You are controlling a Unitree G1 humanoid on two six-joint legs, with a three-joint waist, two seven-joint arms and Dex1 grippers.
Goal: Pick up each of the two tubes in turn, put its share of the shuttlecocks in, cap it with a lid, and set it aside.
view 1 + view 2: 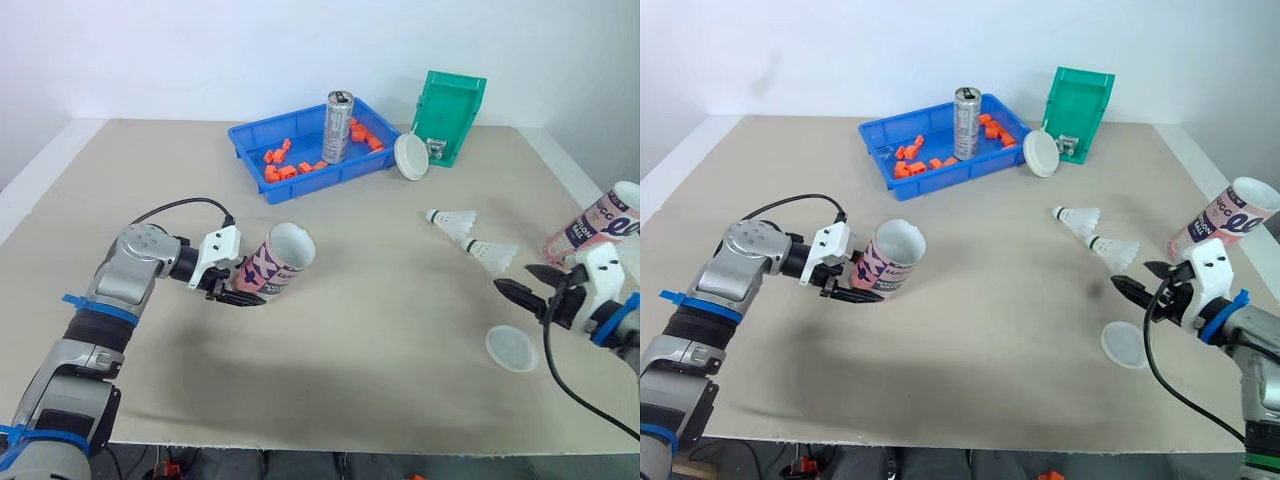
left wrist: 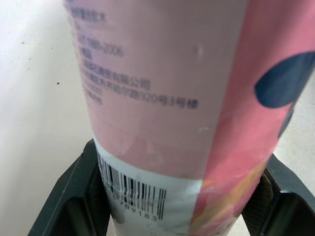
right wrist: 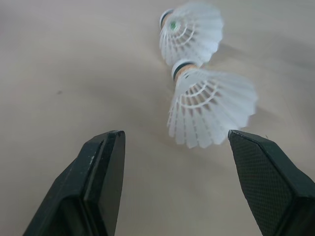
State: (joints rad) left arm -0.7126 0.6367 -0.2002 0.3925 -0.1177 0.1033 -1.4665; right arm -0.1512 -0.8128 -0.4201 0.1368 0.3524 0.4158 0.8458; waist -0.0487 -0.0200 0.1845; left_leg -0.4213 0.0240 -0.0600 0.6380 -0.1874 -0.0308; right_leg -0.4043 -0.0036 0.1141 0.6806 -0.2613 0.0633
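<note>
Two shuttlecocks [image 3: 211, 105] lie just beyond the wide-spread right gripper [image 1: 518, 283], while the left gripper [image 1: 238, 286] pinches a tube [image 1: 283, 258].

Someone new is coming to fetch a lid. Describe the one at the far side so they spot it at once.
Find the blue tray of orange pieces at the table's far edge. Between its right end and the green bin sits a round white lid, propped on edge. The other lid lies flat by the right gripper.
</note>
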